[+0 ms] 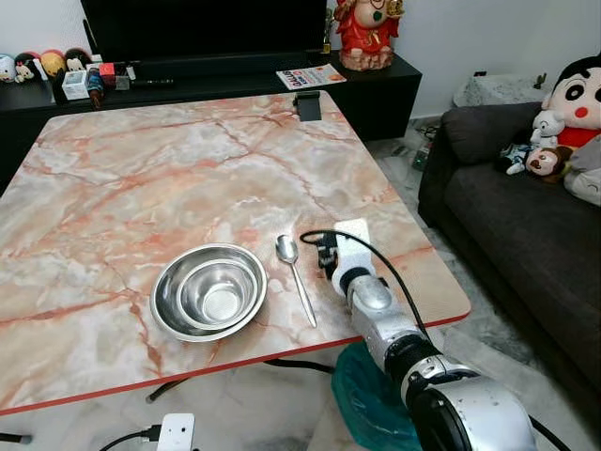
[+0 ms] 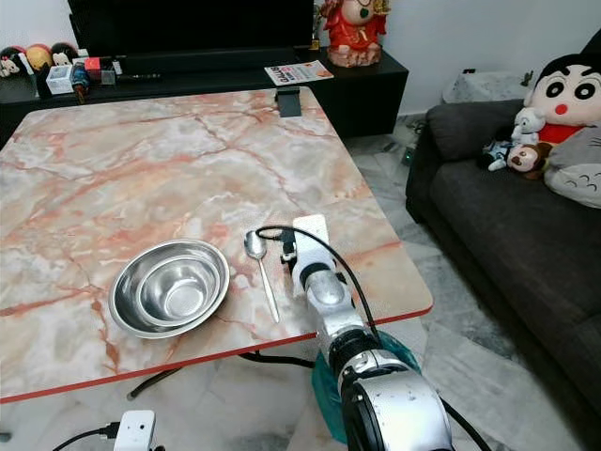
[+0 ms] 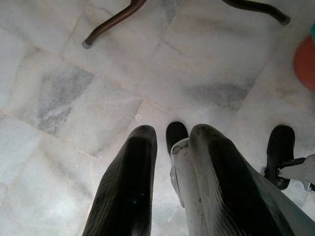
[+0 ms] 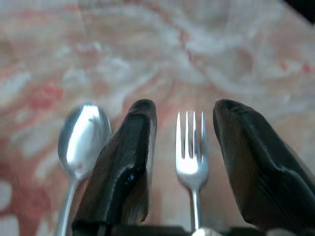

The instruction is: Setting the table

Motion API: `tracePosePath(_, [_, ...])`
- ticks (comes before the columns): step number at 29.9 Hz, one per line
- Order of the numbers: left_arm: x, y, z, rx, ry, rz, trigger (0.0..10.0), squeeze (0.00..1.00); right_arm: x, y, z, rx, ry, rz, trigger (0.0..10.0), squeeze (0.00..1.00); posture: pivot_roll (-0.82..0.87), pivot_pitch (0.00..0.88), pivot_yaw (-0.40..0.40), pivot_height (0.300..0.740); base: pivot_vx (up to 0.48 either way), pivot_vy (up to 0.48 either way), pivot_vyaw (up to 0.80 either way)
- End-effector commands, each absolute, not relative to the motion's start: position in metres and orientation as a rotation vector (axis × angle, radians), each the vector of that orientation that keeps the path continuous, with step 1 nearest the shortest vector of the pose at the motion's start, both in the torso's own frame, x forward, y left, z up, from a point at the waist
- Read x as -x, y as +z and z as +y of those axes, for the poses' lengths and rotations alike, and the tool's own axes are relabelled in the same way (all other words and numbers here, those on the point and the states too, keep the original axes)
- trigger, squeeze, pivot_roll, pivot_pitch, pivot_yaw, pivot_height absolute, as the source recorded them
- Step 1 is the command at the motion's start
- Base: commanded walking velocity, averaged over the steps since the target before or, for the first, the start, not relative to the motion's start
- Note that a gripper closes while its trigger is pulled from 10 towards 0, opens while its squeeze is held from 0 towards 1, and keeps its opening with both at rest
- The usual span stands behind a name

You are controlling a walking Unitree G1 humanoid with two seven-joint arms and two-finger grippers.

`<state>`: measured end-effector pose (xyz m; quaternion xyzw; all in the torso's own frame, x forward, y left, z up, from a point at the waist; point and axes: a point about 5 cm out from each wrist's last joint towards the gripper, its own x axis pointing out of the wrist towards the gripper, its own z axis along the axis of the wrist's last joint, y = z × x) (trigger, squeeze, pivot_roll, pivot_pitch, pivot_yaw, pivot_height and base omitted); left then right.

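Observation:
Two nested steel bowls (image 1: pixel 208 291) sit on the marble table (image 1: pixel 141 160) near its front edge. Just right of them a spoon (image 1: pixel 296 277) lies with its bowl end pointing away from me. My right gripper (image 1: pixel 326 254) is low over the table beside the spoon. In the right wrist view a fork (image 4: pixel 192 152) lies between its black fingers (image 4: pixel 128 162), tines forward, with a gap on each side; the gripper is open. The spoon (image 4: pixel 82 137) lies outside one finger. My left gripper (image 3: pixel 170 135) hangs over the floor, its fingers a little apart.
A dark sofa (image 1: pixel 526 216) with plush toys (image 1: pixel 573 103) stands to the right of the table. A black TV cabinet (image 1: pixel 235 75) runs behind it. A small black object (image 1: pixel 307 105) stands at the table's far edge. A teal bag (image 1: pixel 366 395) lies on the floor.

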<state>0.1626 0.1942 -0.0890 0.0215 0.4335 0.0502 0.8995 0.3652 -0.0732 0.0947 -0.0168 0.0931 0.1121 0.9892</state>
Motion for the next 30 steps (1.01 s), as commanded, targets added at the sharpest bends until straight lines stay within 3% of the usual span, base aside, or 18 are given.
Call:
tracePosePath(1, [-0.163, -0.089, 0.194, -0.037, 0.111, 0.909, 10.0, 0.0, -0.37, 0.11, -0.071, 0.021, 0.221, 0.1, 10.0, 0.0, 0.04, 0.023, -0.022, 0.74, 0.0, 0.0, 0.0])
tracePosePath(8, [-0.167, -0.087, 0.195, -0.041, 0.11, 0.893, 10.0, 0.0, -0.365, 0.124, -0.062, 0.03, 0.237, -0.052, 10.0, 0.0, 0.02, 0.013, -0.013, 0.74, 0.0, 0.0, 0.0])
tracePosePath(14, [-0.169, -0.087, 0.196, -0.025, 0.117, 0.894, 10.0, 0.0, -0.355, 0.11, -0.058, 0.027, 0.257, -0.02, 10.0, 0.0, 0.01, 0.003, -0.006, 0.74, 0.0, 0.0, 0.0])
tracePosePath(30, [-0.169, -0.086, 0.199, -0.042, 0.106, 0.899, 10.0, 0.0, -0.352, 0.114, -0.051, -0.003, 0.261, -0.035, 10.0, 0.0, 0.02, 0.0, 0.002, 0.74, 0.0, 0.352, 0.0])
